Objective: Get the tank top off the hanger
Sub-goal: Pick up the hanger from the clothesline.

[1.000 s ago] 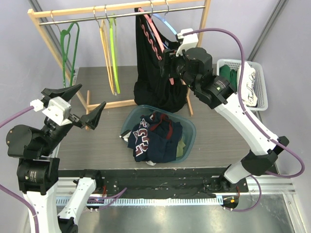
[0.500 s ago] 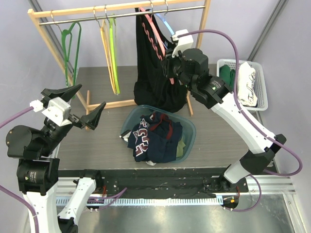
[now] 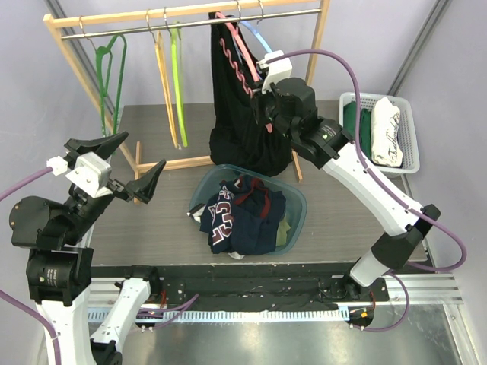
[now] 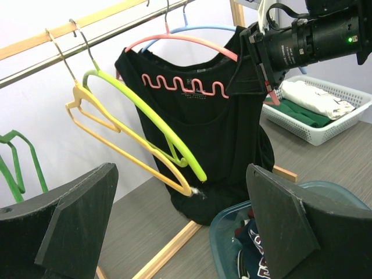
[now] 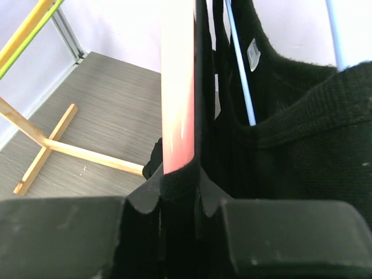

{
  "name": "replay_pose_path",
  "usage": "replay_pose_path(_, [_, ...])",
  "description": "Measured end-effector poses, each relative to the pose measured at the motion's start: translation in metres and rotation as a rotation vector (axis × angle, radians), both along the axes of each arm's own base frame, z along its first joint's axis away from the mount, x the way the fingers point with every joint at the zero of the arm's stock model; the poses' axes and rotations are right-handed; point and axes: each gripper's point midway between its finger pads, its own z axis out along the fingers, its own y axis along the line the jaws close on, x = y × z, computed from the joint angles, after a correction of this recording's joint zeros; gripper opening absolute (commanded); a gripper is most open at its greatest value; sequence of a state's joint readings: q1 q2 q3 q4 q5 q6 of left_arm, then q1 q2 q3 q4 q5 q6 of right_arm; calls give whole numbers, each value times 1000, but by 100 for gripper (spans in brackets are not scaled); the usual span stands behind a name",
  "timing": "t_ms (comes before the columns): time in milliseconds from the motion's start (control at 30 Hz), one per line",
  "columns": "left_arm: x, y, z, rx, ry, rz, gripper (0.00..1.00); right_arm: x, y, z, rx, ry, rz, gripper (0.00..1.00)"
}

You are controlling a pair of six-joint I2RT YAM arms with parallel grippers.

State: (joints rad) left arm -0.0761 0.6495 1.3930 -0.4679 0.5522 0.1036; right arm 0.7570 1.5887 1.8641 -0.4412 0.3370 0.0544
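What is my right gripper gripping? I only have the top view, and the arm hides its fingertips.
Observer: The right wrist view shows the right gripper pinched on the tank top, at the shoulder strap that wraps over the pink hanger.
Operator: Is the hanger caught between the jaws too?
Observer: The strap covers the hanger's arm right at the fingers, so I cannot tell.
Operator: Where along the hanger is the grip?
Observer: In the left wrist view it sits near the right-hand end of the pink hanger's arm, and a blue hanger hangs close behind it.
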Motion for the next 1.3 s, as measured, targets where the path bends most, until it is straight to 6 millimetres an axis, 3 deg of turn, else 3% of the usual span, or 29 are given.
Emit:
replay_pose_path(367, [-1,0,-1,0,-1,-2,97,1,-5,-3,10,-136,5,1])
replay_pose_path(667, [-5,1,-1,0,-10,2,97,3,-3,17,48,-227,14,1])
replay_pose_path(933, [-4,2,-1,1,-11,8,97,1,4,17,52,-224,49,1])
replay_pose_path(1100, [-4,2,-1,-1,-9,10,97,-30,-1,16,47,-169,152,1])
replay_pose_path(1300, [-1,3,0,-30,15,17,97,-94,-26,25,49,-90,287,1])
